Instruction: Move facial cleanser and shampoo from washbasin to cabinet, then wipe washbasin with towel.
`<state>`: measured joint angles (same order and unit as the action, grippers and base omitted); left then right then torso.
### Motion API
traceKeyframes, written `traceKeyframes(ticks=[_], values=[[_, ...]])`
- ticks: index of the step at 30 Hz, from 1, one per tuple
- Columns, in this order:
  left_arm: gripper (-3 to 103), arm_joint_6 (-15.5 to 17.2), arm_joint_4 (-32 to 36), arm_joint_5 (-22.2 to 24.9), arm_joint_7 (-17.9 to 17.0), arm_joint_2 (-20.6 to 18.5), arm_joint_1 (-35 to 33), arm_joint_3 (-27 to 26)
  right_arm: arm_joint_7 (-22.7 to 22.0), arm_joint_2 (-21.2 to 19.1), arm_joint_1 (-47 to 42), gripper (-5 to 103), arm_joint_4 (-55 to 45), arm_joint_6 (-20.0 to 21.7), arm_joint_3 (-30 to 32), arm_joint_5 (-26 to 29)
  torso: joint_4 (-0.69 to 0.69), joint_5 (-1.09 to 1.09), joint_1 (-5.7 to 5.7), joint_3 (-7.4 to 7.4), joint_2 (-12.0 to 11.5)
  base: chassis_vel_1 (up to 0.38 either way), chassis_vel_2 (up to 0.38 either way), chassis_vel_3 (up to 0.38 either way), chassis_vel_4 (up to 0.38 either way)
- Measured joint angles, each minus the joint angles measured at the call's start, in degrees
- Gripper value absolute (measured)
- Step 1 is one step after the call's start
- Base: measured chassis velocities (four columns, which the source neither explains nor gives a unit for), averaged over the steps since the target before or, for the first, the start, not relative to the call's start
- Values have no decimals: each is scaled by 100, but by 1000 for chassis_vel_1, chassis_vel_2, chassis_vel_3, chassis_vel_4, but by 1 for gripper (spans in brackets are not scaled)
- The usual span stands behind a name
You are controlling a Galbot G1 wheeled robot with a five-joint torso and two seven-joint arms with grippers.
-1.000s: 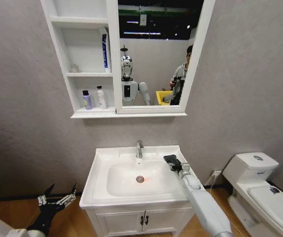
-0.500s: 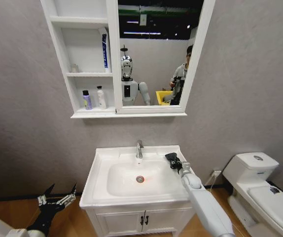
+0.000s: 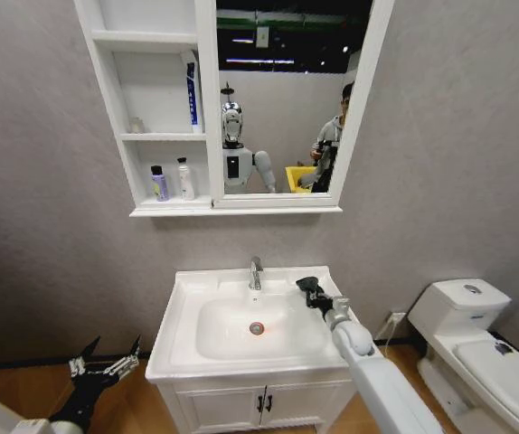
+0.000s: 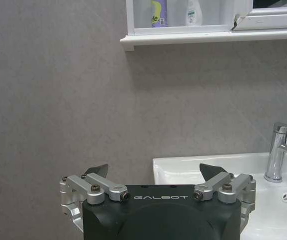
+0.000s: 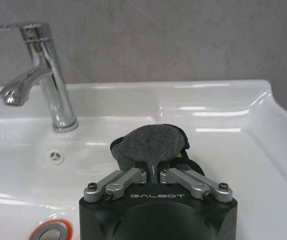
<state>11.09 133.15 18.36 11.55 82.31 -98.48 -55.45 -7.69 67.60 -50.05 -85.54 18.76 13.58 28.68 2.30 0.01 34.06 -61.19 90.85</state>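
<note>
— Reaching over the washbasin, is that the right arm?

— Yes. The right tool sits over the back right part of the basin, just right of the chrome tap, above the rim where the bowl meets the flat ledge.

— What is it carrying?

— The towel. In the right wrist view the two fingers are drawn close together and pinch a bunched dark grey cloth, which bulges out ahead of them. From the head view the towel is a small dark lump at the tip of the arm. Whether it touches the ceramic I cannot tell.

— And the other arm?

— The left tool hangs to the left of the washbasin, beside the vanity, well off the floor. Its fingers are spread wide with nothing between them; the left wrist view shows both dark tips well apart, one against the grey wall and one against the white basin.

— Where are the bottles?

— On the lowest shelf of the cabinet, standing side by side: a purple bottle with a dark cap and a white bottle just right of it. A blue tube stands on the shelf above, against the mirror frame.

— Anything in the bowl?

— The red-ringed drain shows at its middle. A white toilet stands to the right, apart from the basin.
</note>
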Motion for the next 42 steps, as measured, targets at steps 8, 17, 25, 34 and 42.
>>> traceKeyframes(ticks=[8, 17, 25, 34, 42], values=[[100, 0, 0, 0, 0, 0, 0, 0, 3, 176, 176, 7, 523, 167, -235, -71, 1, -2, 0, 0, 0, 0, 0, 0, 0], [100, 0, 0, 0, 0, 0, 0, 0, 36, 384, 748, 7, 1456, 321, -450, 230, -1, -1, 0, -1, -1, 0, 0, 0, 0], [100, 0, 0, 0, 0, 0, 0, 0, -40, 310, 1098, 7, 1862, 622, -798, 643, 1, -1, 0, -1, -1, 0, 0, 0, 0], [100, 0, 0, 0, 0, 0, 0, 0, -158, 429, 1371, 7, 2193, 903, -1270, 1245, -2, -1, 0, 0, -1, 0, 0, 0, 0], [100, 0, 0, 0, 0, 0, 0, 0, -247, 793, 1434, 7, 2384, 960, -1404, 1471, -1, -2, 0, 0, -1, 0, 0, 0, 0]])
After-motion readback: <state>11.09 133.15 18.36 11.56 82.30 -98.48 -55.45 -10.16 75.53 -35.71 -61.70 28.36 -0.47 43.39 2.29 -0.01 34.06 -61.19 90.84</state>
